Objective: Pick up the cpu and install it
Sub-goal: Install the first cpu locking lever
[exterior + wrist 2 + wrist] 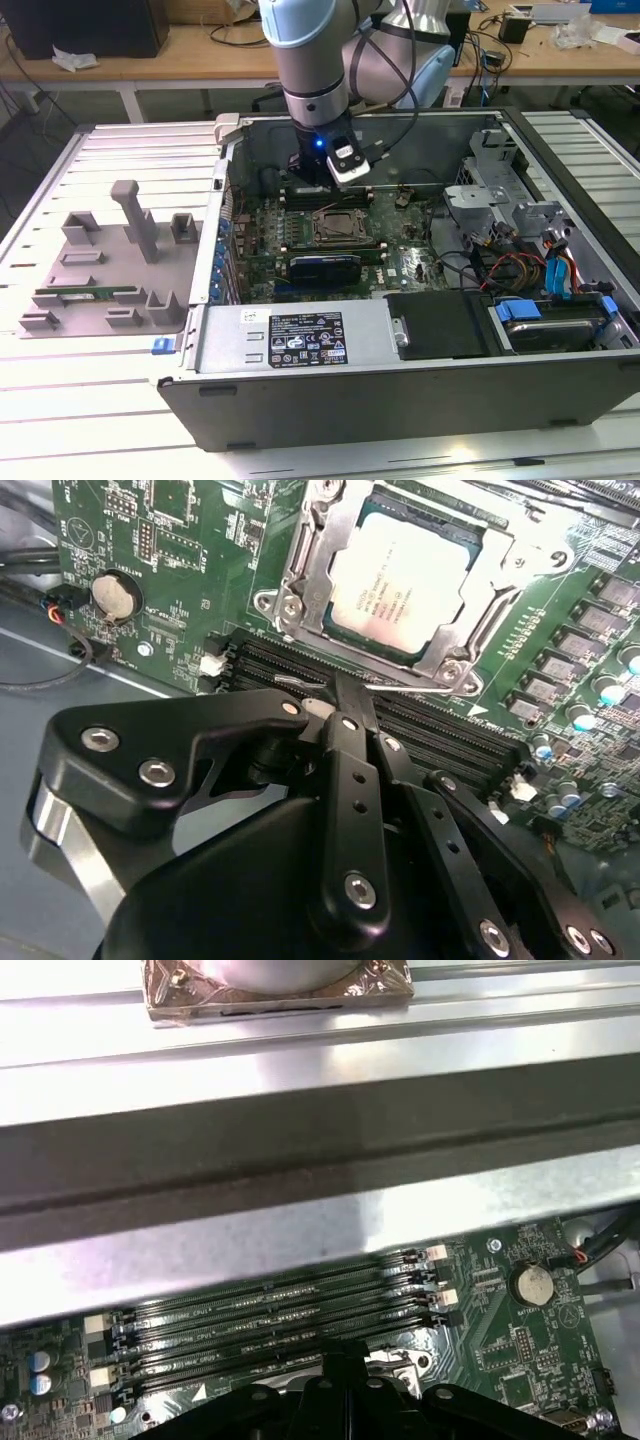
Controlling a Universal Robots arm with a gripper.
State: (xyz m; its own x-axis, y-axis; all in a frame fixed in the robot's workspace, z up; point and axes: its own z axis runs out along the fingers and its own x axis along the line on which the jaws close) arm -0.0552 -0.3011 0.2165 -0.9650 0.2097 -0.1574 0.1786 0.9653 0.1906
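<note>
The bench [100,420] carries an open computer chassis [400,400]. In the exterior view a grey fixture tray [100,270] lies at 9 o'clock from it. The arm [310,60] reaches into the chassis from 12 o'clock.

The gripper [338,690] hangs above the memory slots [280,1310], with its fingers drawn together and nothing between them.

The motherboard [400,260] lies flat on the chassis floor. The power supply [300,340] sits at its 6 o'clock and loose cables [520,270] at 3 o'clock.

**Task item.** The cpu [400,580] lies flat inside the socket frame [285,590], just beside the memory slots.

- It is judged light, thin and rigid.
- Its smooth metal top is likely slippery.
- The contact side and the socket are likely fragile.
- Hold is best taken on two opposite edges, keeping the chip level.

**Obstructions.**

- The frame borders the chip on every side and leaves little edge exposed.
- The slot latches stand near the fingers.
- A coin cell [115,595] sits well apart from the socket.
</note>
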